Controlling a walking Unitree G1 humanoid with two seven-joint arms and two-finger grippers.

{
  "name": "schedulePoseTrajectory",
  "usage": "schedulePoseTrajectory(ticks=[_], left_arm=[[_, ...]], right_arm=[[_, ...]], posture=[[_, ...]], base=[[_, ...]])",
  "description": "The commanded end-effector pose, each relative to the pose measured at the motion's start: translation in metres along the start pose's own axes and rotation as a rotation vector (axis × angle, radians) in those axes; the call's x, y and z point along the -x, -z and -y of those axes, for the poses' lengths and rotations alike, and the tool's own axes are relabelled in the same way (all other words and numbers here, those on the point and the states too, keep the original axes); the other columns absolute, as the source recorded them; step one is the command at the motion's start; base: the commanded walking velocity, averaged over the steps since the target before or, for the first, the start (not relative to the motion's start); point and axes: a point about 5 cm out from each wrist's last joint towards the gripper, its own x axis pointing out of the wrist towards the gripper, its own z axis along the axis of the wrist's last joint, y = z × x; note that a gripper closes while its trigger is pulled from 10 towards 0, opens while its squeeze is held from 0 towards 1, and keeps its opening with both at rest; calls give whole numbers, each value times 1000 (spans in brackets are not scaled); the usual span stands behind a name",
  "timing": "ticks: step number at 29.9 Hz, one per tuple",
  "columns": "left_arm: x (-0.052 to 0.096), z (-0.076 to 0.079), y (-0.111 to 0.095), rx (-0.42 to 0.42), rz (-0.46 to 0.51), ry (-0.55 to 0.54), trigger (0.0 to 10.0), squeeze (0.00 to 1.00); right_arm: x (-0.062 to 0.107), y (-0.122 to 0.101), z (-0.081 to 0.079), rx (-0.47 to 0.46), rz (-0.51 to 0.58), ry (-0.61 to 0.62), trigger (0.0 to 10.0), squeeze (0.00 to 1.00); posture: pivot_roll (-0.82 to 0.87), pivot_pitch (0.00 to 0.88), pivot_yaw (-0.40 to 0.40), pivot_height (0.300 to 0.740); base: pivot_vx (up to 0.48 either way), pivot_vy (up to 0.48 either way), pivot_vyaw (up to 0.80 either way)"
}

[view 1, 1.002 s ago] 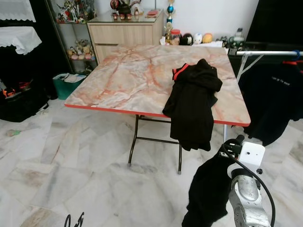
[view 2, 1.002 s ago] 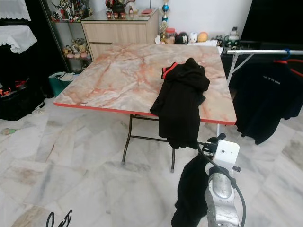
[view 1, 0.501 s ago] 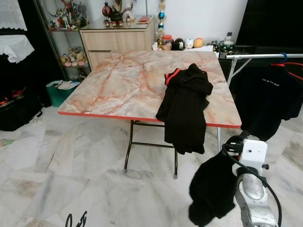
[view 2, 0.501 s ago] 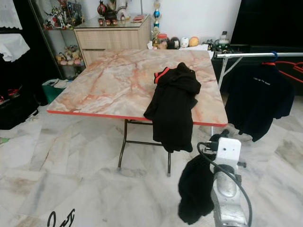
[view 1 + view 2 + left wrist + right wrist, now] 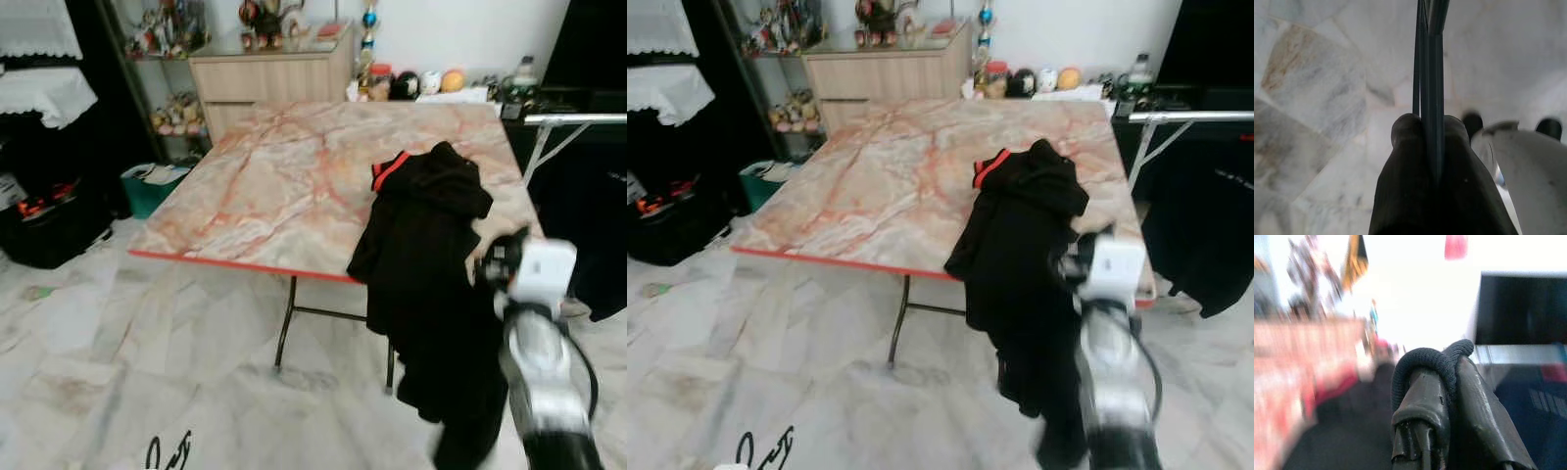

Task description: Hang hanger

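Note:
My right gripper (image 5: 1442, 377) is raised in front of the table's near right corner and is shut on the rolled collar of a black garment (image 5: 470, 411). The garment hangs down from it toward the floor. A second black garment with a red collar (image 5: 421, 215) lies on the marble-patterned table (image 5: 265, 186) and drapes over its front edge. My left gripper (image 5: 1430, 122) hangs low over the floor, shut on a thin dark wire hanger (image 5: 1429, 63). A curl of that black wire (image 5: 168, 453) shows at the bottom edge of the left eye view.
A clothes rack bar (image 5: 578, 118) stands at the right with a black T-shirt (image 5: 1215, 225) hanging on it. Behind the table is a wooden cabinet (image 5: 274, 73). A green bin (image 5: 147, 186) and a dark bag (image 5: 49, 220) sit at the left on the marble floor.
My right arm has lifted the black garment a little higher, and it is blurred with motion. The head view has shifted. The left gripper stays low with the hanger.

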Motion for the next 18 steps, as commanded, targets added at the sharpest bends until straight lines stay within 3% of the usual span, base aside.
schedulePoseTrajectory(ticks=[1, 4, 5, 7, 11, 13, 18], left_arm=[[2, -11, 8, -1, -25, -30, 10000, 0], [2, -10, 6, -15, -26, -18, 10000, 0], [2, -10, 6, -15, -26, -18, 10000, 0], [2, -9, 5, -15, -24, -17, 10000, 0], [2, -9, 4, -15, -22, -17, 10000, 0], [2, -9, 3, -26, -22, -12, 10000, 0], [2, -9, 3, -37, -23, -5, 10000, 0]], right_arm=[[-8, -17, -11, -20, 77, -35, 10000, 0], [-38, -51, -10, -16, 178, -55, 10000, 0], [-38, -51, -10, -16, 178, -55, 10000, 0], [-59, -75, -5, -11, 226, -47, 10000, 0], [-73, -101, -2, 8, 278, -55, 10000, 0], [-91, -143, -4, 21, 349, -85, 10000, 0], [-99, -168, -8, 43, 376, -111, 10000, 0]], posture=[[-48, 0, 88, 740], [-47, 0, 93, 740], [-47, 0, 93, 740], [-42, 0, 95, 740], [-44, 0, 98, 740], [-44, 0, 97, 740], [-36, 0, 93, 740]], base=[[345, 0, 0], [346, 0, 0], [345, 0, 0], [347, 0, 0], [346, 0, 0], [343, 0, 0], [343, 0, 0]])
